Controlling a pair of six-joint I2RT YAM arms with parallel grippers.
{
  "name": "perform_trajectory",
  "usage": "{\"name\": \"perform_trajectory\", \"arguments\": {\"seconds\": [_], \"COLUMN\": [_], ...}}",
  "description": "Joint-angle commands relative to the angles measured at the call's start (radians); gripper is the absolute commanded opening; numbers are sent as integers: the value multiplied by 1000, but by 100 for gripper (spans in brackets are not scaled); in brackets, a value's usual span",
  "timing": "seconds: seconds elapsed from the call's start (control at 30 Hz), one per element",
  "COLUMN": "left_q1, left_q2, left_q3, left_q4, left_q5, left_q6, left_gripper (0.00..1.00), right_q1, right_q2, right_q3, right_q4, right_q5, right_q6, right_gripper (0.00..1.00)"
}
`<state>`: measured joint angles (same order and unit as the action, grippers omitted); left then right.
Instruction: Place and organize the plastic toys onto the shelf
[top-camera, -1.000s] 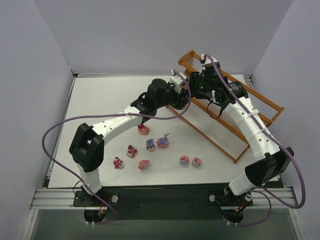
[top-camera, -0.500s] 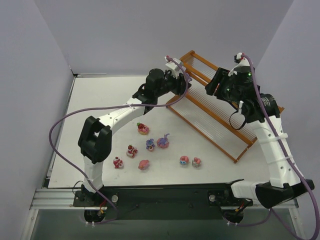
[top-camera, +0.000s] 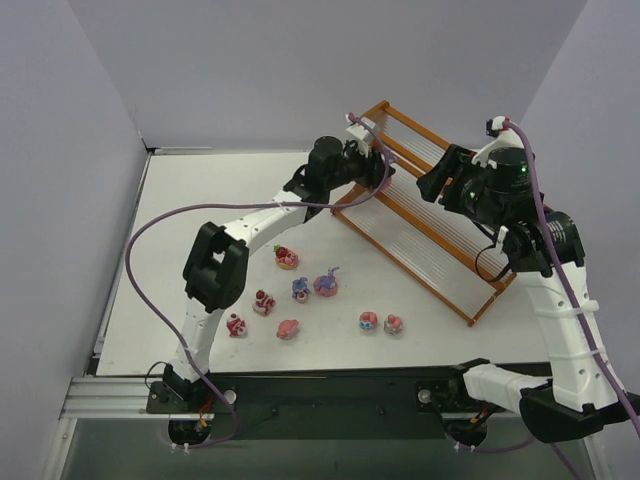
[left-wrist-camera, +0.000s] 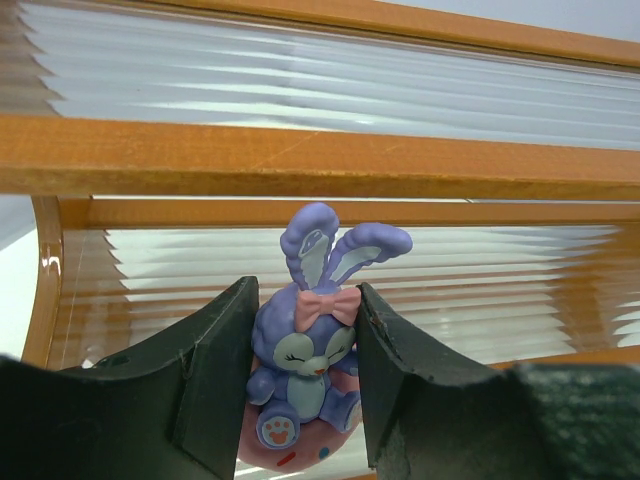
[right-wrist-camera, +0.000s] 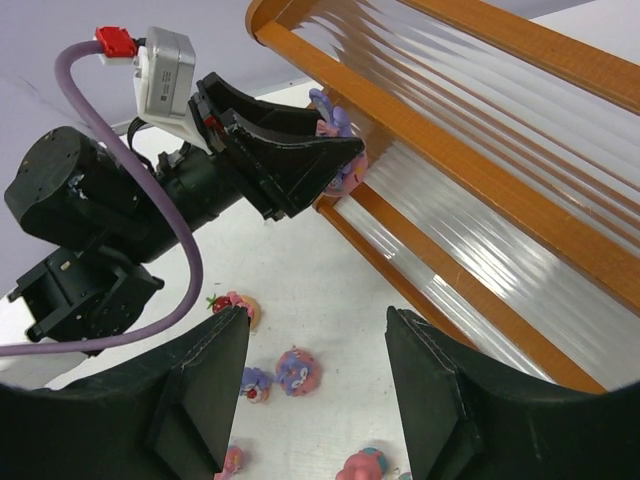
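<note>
Left wrist view: the left gripper (left-wrist-camera: 303, 320) squeezes a purple bunny (left-wrist-camera: 300, 365) between its two fingers. The bunny is just in front of a wooden bar of the shelf (left-wrist-camera: 300, 160), near the shelf's left end. The left arm stretches out long to the shelf. The right gripper (right-wrist-camera: 315, 335) hangs over the shelf, fingers apart and holding nothing. Eight other toys (top-camera: 301, 290) sit on the table (top-camera: 200, 200), well apart from the shelf.

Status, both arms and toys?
Left gripper shut on purple bunny, at shelf. Right gripper open, empty. Eight toys on table. Nothing blocking.
</note>
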<state>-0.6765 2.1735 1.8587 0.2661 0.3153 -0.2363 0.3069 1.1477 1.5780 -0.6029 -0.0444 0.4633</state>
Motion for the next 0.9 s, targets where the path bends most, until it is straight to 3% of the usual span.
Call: {"name": "perform_trajectory", "arguments": {"seconds": [0.0,0.87], "left_q1": [-12,8], "left_q2": [23,152], "left_q3": [105,204], "left_q4": [41,33], "left_q5": [8,-9], "left_q6": [52,92], "left_gripper": [0,0], "right_q1": [-9,-9], "right_q2": [-42,-109], "right_q3": [-12,-75], "right_q4": [-12,-21], "right_q5": [-15,-38], "right_q6": [-12,18], "right_gripper": [57,58]}}
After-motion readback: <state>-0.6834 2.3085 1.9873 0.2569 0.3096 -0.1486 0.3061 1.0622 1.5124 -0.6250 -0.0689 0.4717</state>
